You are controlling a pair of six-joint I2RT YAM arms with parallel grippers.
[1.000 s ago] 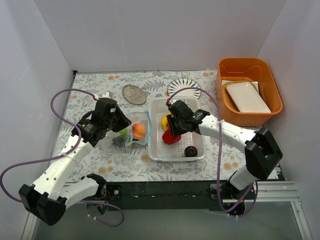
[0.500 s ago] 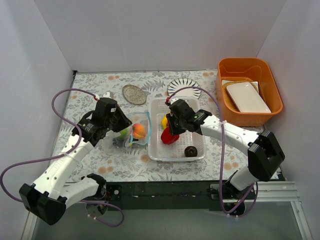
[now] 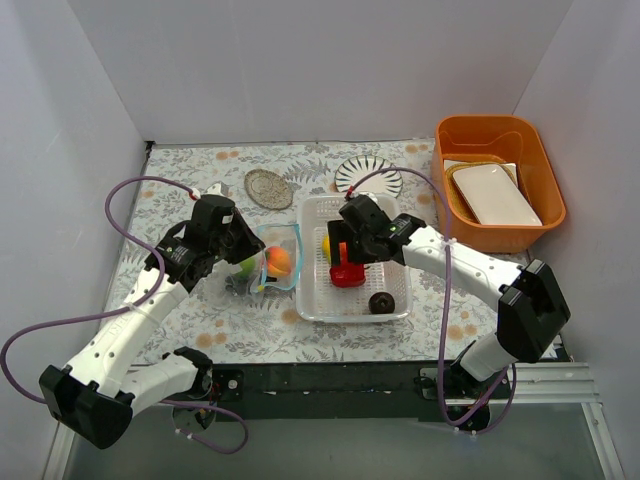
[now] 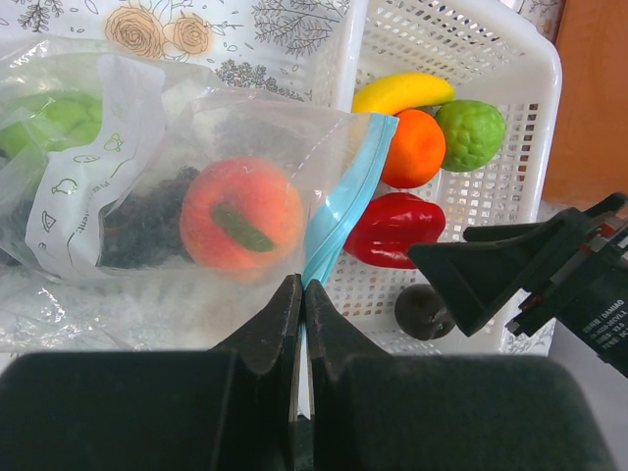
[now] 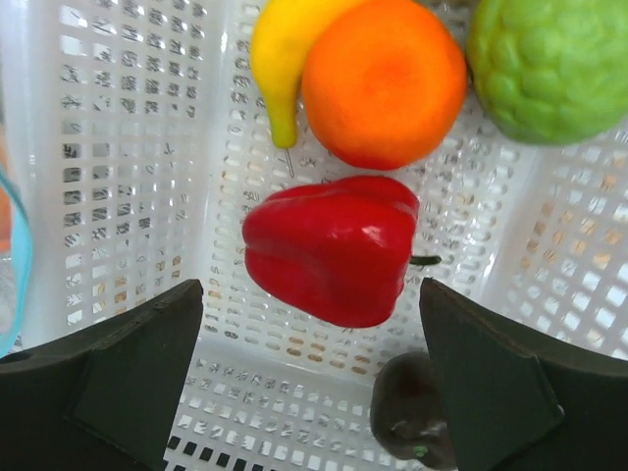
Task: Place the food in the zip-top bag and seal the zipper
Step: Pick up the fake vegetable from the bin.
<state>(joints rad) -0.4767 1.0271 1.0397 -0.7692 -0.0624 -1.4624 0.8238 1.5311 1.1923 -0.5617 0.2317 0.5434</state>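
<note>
- Right claw (image 5: 309,294): fingers wide apart and holding nothing. It hangs over the white basket (image 4: 530,69) with its fingers above the red pepper (image 5: 334,250). Contact with it cannot be made out.
- Left claw (image 4: 301,294): fingers pressed together on the blue-green strip (image 4: 339,196), pinching up the lip of the bag (image 4: 196,157).
- Bag: on the table (image 3: 200,180), just left of the basket, with its mouth towards the basket and not sealed. It holds a peach (image 4: 240,211), dark grapes (image 4: 147,226) and a green ball (image 4: 49,123).
- Basket: holds the pepper, a banana (image 4: 402,91), an orange (image 4: 417,147), a second green ball (image 4: 471,132) and a dark brown ball (image 4: 424,309).
- Risk, pepper: the skin looks glossy and the body lopsided. A grip placed off-centre could squeeze it out sideways against the orange or the basket wall.
- Risk, bag: the left claw grips only a thin edge. A push from incoming food could pull the lip free and let the mouth fall shut.
- Risk, entry: the pepper looks bulky next to the opening, so it may catch on the strip and drag the bag along.
- Change from a second ago: the right claw was then closed on the pepper, which was raised and tilted above the basket floor. The fingers are now spread and the pepper lies flat in the basket. The left claw and the bag have not moved.
</note>
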